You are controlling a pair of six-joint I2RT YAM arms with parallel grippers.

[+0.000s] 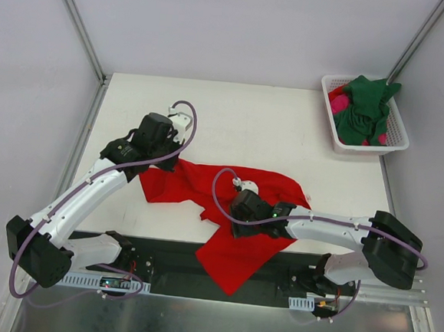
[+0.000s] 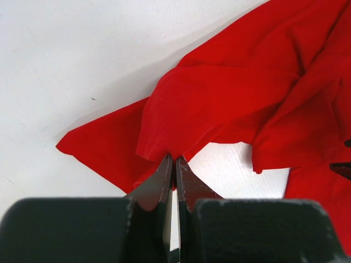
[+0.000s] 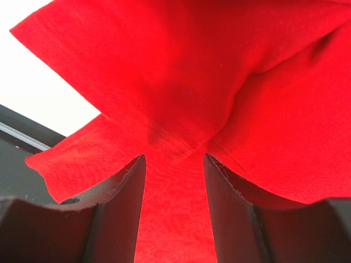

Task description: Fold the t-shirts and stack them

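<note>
We hold the red t-shirt (image 1: 235, 248) with the left gripper (image 2: 174, 159), its jaws closed tight on a raised fold at the far left of the cloth. The right gripper (image 3: 174, 159) stands half open over a hem and pinches nothing. The shirt lies crumpled mid-table, with its near corner hanging over the near edge. We think the right jaws should take the hem only, and then both arms should pull apart gently.

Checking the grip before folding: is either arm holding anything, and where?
Left gripper pinches an edge fold of the red t-shirt; right gripper is open over the cloth, holding nothing.
</note>
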